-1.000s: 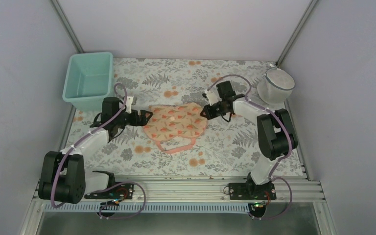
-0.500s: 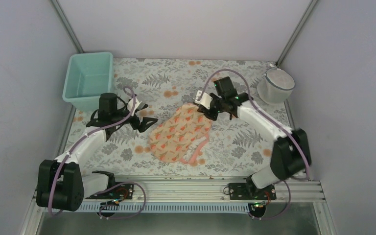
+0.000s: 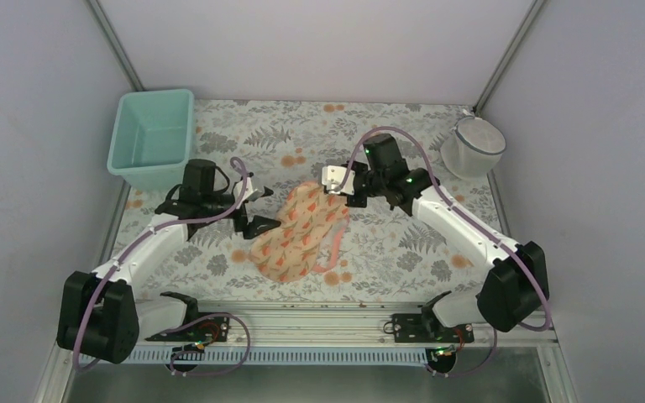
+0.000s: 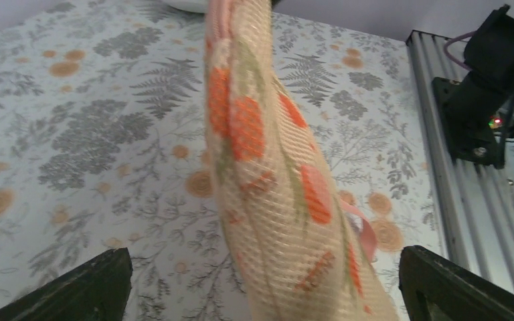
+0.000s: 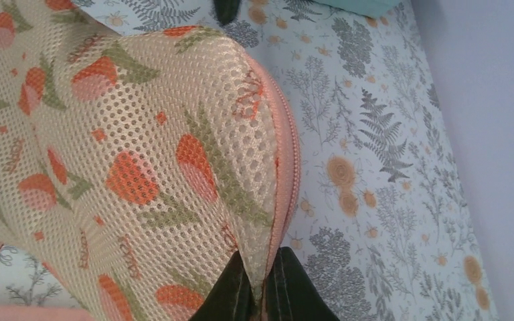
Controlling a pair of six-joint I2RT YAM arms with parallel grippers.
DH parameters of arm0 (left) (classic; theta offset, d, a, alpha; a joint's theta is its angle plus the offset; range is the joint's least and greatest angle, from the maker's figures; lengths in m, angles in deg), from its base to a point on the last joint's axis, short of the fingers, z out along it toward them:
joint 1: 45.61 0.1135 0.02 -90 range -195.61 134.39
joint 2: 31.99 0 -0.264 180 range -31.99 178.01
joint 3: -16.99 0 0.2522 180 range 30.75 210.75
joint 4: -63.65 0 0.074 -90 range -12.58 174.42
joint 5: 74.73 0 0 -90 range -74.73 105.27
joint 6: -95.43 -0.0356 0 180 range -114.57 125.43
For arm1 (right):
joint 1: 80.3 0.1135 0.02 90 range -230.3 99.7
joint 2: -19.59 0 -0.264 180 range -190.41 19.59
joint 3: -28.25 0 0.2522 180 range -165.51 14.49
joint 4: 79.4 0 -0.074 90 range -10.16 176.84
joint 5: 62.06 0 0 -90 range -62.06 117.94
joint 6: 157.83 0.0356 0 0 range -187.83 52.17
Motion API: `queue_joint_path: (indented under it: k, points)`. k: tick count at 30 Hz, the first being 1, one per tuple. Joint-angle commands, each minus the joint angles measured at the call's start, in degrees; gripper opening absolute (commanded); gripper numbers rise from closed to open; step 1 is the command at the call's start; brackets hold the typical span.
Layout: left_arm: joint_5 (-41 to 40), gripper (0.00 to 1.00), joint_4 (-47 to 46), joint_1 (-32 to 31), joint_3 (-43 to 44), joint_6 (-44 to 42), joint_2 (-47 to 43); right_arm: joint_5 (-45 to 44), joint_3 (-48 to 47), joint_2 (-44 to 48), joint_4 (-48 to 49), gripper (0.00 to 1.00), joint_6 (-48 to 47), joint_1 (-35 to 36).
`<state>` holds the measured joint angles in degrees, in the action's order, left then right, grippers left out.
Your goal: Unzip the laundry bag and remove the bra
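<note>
slippage threatens: your right gripper (image 5: 261, 297) pinches only the rim of the peach-pink printed mesh laundry bag (image 3: 298, 231); your left gripper (image 3: 259, 208), at its 9 o'clock, gapes empty.

The left arm (image 3: 147, 248) reaches forward and inward. The left end effector (image 3: 262, 208) has its fingers spread wide and grips nothing. The right arm (image 3: 462, 227) stretches toward the middle, and the right end effector (image 5: 264, 291) is pinched tight on the laundry bag (image 5: 140, 154) at its rim.

The laundry bag (image 4: 268, 167) runs from 12 to 6 o'clock between the left pincer's (image 4: 262, 271) wide-spread fingers (image 4: 94, 281); floral bench (image 4: 73, 134) behind.
</note>
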<state>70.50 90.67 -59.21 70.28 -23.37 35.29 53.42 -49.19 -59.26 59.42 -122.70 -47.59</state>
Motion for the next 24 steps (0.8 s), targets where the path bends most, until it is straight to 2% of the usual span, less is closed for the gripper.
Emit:
queue_joint_path:
  k: [1,7,14,16,20,24]
  points:
    - [3.88,0.96,2.99,-1.40,0.22,-2.06,0.22,-0.11,-3.24,-0.98,2.77,0.04,-3.07,0.78]
    - [2.18,0.60,0.96,-2.82,-0.71,0.12,0.45,0.80,-4.03,-1.07,3.57,0.04,-4.03,1.31]
    - [0.41,0.50,0.23,-3.78,-2.92,0.58,0.83,3.46,-3.74,1.01,5.47,0.04,-3.48,1.17]
    - [0.24,0.39,0.17,-3.86,-3.50,0.75,0.54,3.94,-3.73,1.40,5.62,0.04,-3.34,0.98]
    - [0.46,0.05,-0.07,-3.90,-3.92,1.05,0.29,5.50,-3.65,2.03,6.35,0.04,-2.86,0.48]
    - [2.65,0.02,-0.75,-3.97,-3.51,2.51,-0.30,6.60,-3.51,2.51,8.37,0.04,-0.25,0.13]
